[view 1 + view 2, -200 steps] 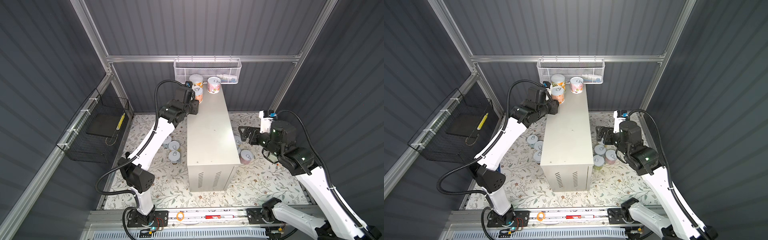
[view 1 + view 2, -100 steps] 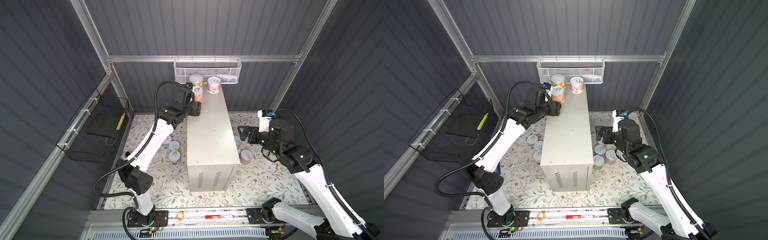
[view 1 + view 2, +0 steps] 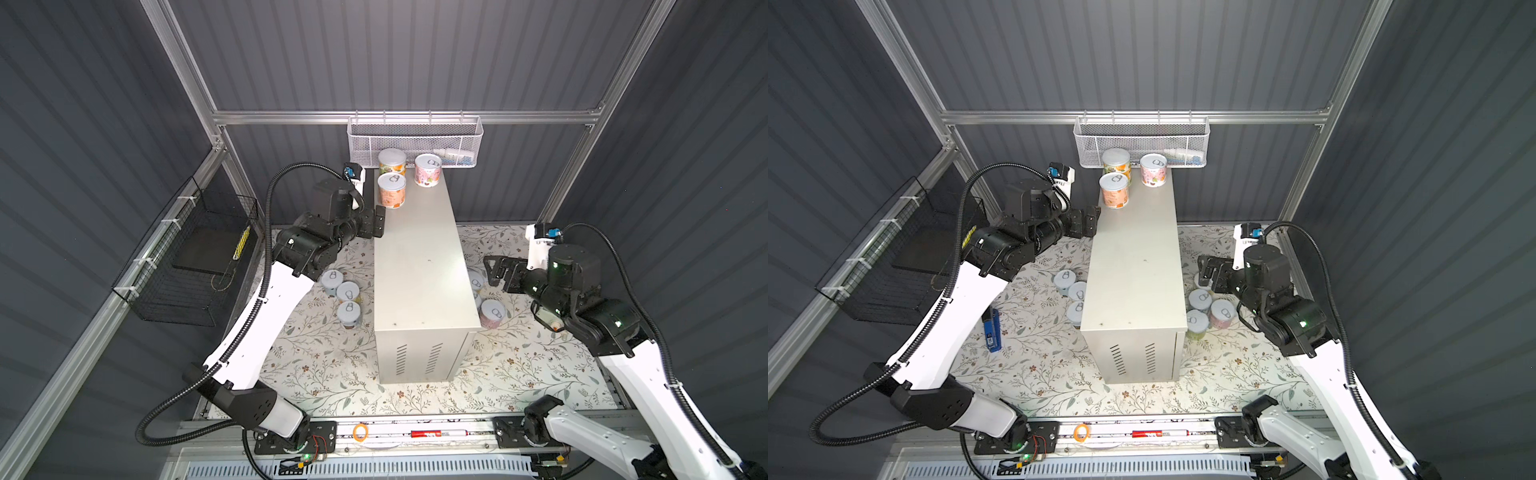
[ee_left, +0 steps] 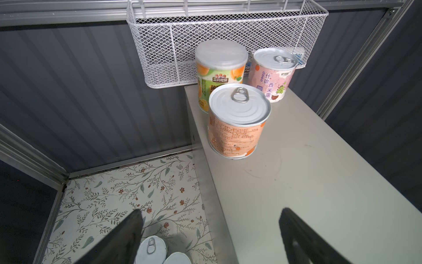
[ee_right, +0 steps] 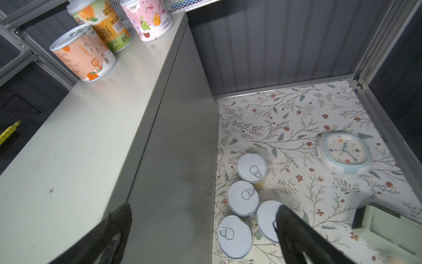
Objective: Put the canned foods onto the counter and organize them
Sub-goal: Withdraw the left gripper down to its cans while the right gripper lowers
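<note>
Your left pincer has let go and backed off, spread; the orange can stands at the worktop's far end. Withdraw straight, don't clip it. Right pincer: spread too.

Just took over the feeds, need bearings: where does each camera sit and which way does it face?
Top views: overhead at the robot's base end, looking down on the counter and both arms; left claw and right claw flank it, both open.
Left wrist: at the counter's left edge, facing the orange can and mesh basket; claw fingers show.
Right wrist: beside the counter's right wall, looking down at four floor cans and a clock; fingers show.
Shared: both wrist views catch the orange can and pink can on the counter.
</note>
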